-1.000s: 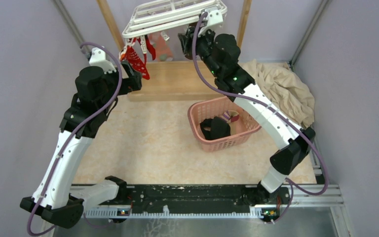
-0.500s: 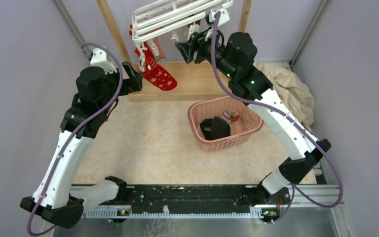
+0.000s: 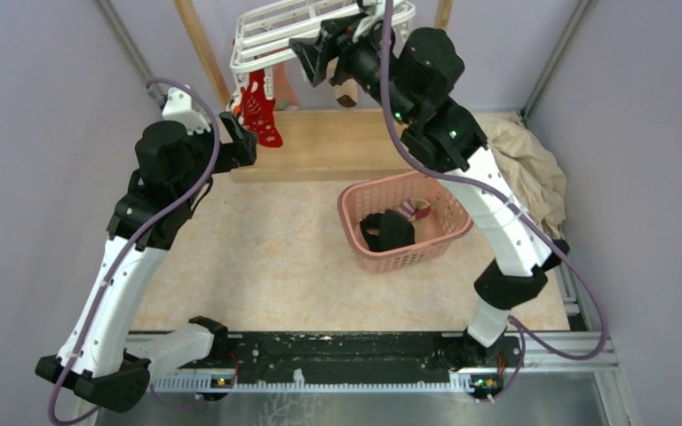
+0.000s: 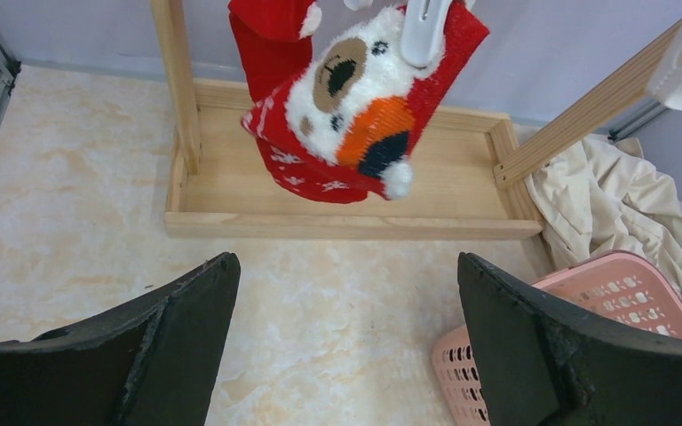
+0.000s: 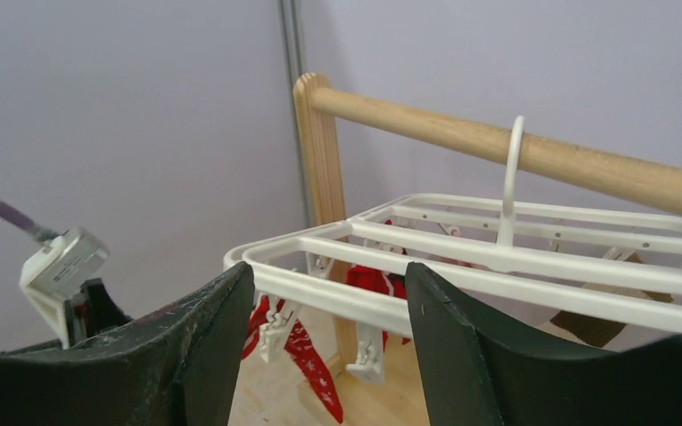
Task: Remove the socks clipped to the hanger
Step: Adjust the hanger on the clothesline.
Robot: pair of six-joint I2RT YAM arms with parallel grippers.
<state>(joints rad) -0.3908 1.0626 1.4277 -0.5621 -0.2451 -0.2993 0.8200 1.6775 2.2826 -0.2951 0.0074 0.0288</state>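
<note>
The white hanger (image 3: 271, 31) hangs from a wooden rod at the top. A red sock with white pattern (image 3: 258, 108) is clipped under its left end. A brown sock (image 3: 346, 92) hangs further right. My right gripper (image 3: 306, 55) is open at the hanger's front edge. In the right wrist view the hanger's (image 5: 497, 257) near bar crosses the gap of the right gripper (image 5: 329, 293), with the red sock (image 5: 311, 359) below. My left gripper (image 3: 241, 142) is open and empty just below the red sock. In the left wrist view the sock (image 4: 355, 106) hangs above the left gripper (image 4: 346, 346).
A pink basket (image 3: 404, 222) on the table holds a black sock (image 3: 386, 231) and a striped sock (image 3: 415, 209). A wooden frame with a base tray (image 3: 329, 146) stands at the back. A beige cloth (image 3: 519, 164) lies at the right.
My right gripper has risen and moved left along the hanger. The hanger has shifted, and the red sock swung out right and back to the left. The left arm has not moved.
</note>
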